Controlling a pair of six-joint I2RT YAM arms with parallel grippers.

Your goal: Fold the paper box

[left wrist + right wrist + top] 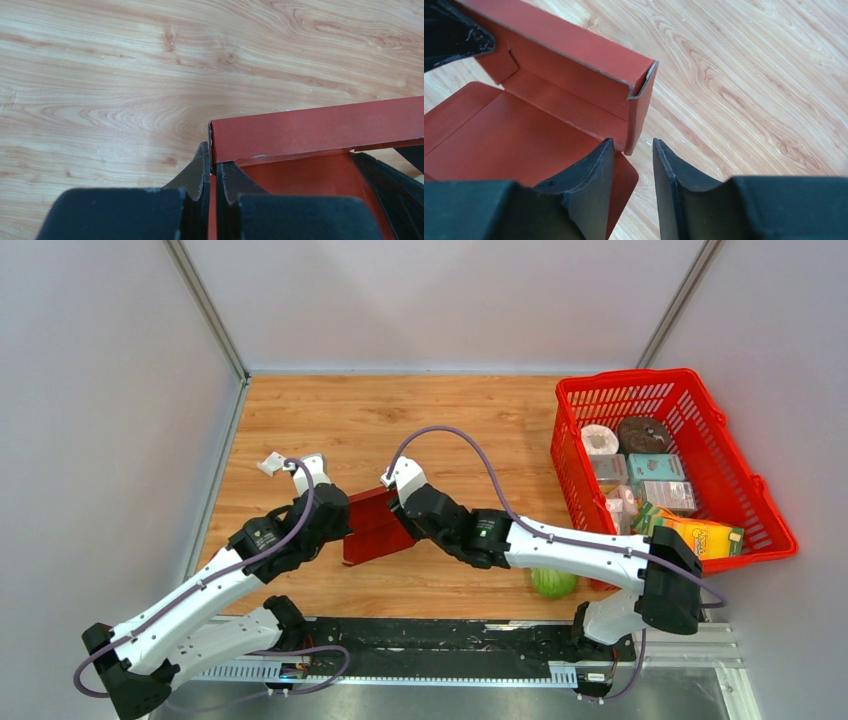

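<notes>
Paper box [378,525]: dark red, held in the air above the table [400,420], between the two wrists; partly folded.
Box walls: in the right wrist view the box [524,135] has a flat floor panel, a long wall standing upright and a short side wall turned up at the corner. A rounded flap [624,175] is joined to the floor panel below that corner.
Left gripper [214,170]: jaws closed on the box [320,127], pinching a thin upright panel at its corner, one finger on each side of the card.
Right gripper [631,147]: jaws apart. One finger is over the box floor, the other over bare wood outside. The lower end of the short side wall sits in the gap between them, and neither finger clearly presses it.
Basket [640,377]: bright red mesh, at the table's right side, well apart from the box, holding packets and round items.
Green ball [553,582]: on the wood beside the right arm, near the basket's front corner.
</notes>
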